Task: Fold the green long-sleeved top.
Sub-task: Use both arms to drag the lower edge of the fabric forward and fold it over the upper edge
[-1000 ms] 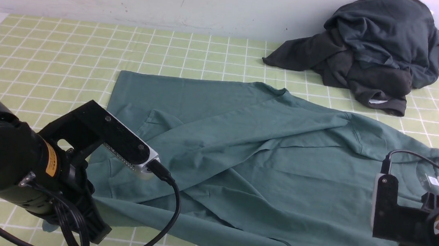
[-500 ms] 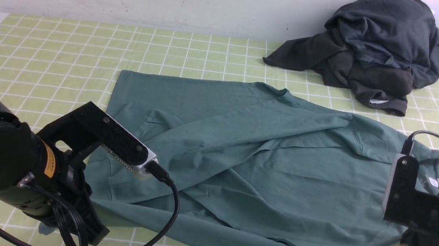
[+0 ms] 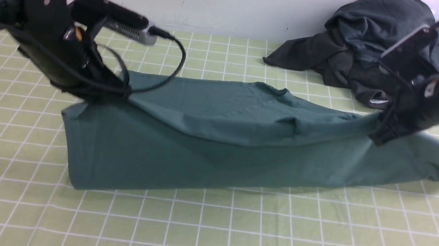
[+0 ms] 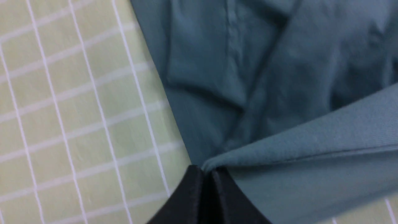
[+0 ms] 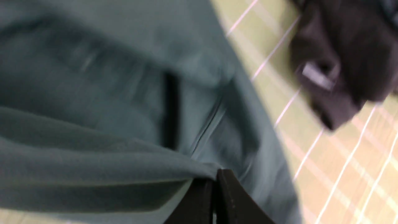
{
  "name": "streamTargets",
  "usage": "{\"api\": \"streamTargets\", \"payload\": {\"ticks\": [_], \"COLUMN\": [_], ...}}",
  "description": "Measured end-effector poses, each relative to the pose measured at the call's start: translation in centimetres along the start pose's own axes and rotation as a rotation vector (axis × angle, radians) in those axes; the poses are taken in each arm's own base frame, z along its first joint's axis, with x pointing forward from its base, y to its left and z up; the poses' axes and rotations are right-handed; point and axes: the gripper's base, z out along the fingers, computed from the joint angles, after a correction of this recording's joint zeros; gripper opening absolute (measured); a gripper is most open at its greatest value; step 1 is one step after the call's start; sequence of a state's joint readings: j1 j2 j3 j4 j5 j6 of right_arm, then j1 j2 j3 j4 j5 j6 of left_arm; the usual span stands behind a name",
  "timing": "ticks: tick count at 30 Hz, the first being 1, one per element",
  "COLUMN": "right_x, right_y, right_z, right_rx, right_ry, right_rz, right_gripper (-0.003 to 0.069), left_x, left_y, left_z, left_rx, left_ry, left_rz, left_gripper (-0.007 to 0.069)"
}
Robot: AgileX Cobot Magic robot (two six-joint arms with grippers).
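Note:
The green long-sleeved top (image 3: 208, 154) lies across the middle of the checked cloth, its near half lifted and doubled over towards the back. My left gripper (image 3: 119, 90) is shut on the top's left edge, held above the cloth; the left wrist view shows the fabric (image 4: 311, 146) pinched at the closed fingertips (image 4: 194, 177). My right gripper (image 3: 379, 133) is shut on the top's right edge, also raised; the right wrist view shows the fabric (image 5: 93, 149) gripped at its closed fingertips (image 5: 227, 180).
A heap of dark grey clothes (image 3: 373, 53) sits at the back right against the wall, close behind my right arm; it also shows in the right wrist view (image 5: 345, 62). The green checked tablecloth (image 3: 208, 228) covers the table.
Both grippers have risen from the near edge and swung towards the back, carrying the top's near edge over the rest. The top now looks like a long folded band.

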State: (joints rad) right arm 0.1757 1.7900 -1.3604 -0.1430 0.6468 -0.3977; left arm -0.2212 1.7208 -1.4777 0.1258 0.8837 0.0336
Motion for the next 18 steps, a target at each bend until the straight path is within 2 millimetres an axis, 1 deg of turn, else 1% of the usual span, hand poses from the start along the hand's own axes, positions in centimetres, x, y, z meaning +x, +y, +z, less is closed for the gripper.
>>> {"api": "streamTargets", "payload": {"ticks": [2,4,5,6,7,8,9,10,11,12,13,14,15,16,17,18], "right_x": [-1.6,-2.9,-3.2,-3.8,-3.9,-4.4,-4.4,-4.7,-4.5,-4.6,-4.5,-4.5,-4.4,-4.4,-4.3,-4.3], "right_y": [-0.8,-1.4,-1.5,-1.8,-1.8,-2.1,-2.0,-2.3,-2.4,-2.8,-3.1,-3.6,-4.1,-4.1,-5.1,-5.6], "right_z": [2.1,4.6,6.2,7.3,8.9,9.8,11.5,12.4,13.9,14.5,15.2,15.9,16.1,16.2,16.0,15.8], "right_rx": [-0.001,-0.007,-0.015,-0.014,-0.019,-0.012,-0.016,-0.007,-0.007,0.003,0.01,0.022,0.032,0.033,0.051,0.061], "right_ry": [0.013,0.041,0.062,0.071,0.09,0.088,0.108,0.1,0.113,0.105,0.105,0.096,0.092,0.09,0.079,0.075], "right_rz": [0.004,0.006,0.006,0.007,0.005,0.009,0.024,0.047,0.087,0.121,0.157,0.214,0.258,0.268,0.346,0.386], "right_gripper": [-0.0005,-0.0005,-0.0005,-0.0005,-0.0005,-0.0005,-0.0004,-0.0001,0.0009,0.002,0.0036,0.0064,0.0087,0.0093,0.0138,0.0163], "left_x": [-2.5,-4.9,-5.7,-6.5,-7.3,-7.9,-8.2,-8.6,-8.8,-9.0,-9.2,-9.1,-9.3,-9.2,-9.4,-9.5], "left_y": [1.1,2.0,2.2,2.5,2.7,3.0,3.2,3.4,3.7,4.0,4.3,4.5,4.9,4.9,5.3,5.5], "left_z": [1.8,3.9,5.4,6.6,8.0,8.5,10.5,11.9,13.3,14.5,15.2,16.5,16.9,17.1,17.5,17.5], "left_rx": [-0.018,-0.038,-0.044,-0.055,-0.067,-0.081,-0.097,-0.115,-0.132,-0.149,-0.165,-0.182,-0.196,-0.198,-0.215,-0.221], "left_ry": [-0.03,-0.065,-0.065,-0.075,-0.081,-0.096,-0.086,-0.087,-0.087,-0.086,-0.094,-0.088,-0.097,-0.093,-0.106,-0.113], "left_rz": [-0.019,-0.027,-0.027,-0.026,-0.024,-0.023,-0.021,-0.029,-0.038,-0.05,-0.064,-0.081,-0.097,-0.099,-0.123,-0.143], "left_gripper": [0.0007,0.0007,0.0007,0.0007,0.0008,0.001,0.0015,0.0024,0.0039,0.006,0.0087,0.012,0.0159,0.0159,0.0226,0.0258]}}
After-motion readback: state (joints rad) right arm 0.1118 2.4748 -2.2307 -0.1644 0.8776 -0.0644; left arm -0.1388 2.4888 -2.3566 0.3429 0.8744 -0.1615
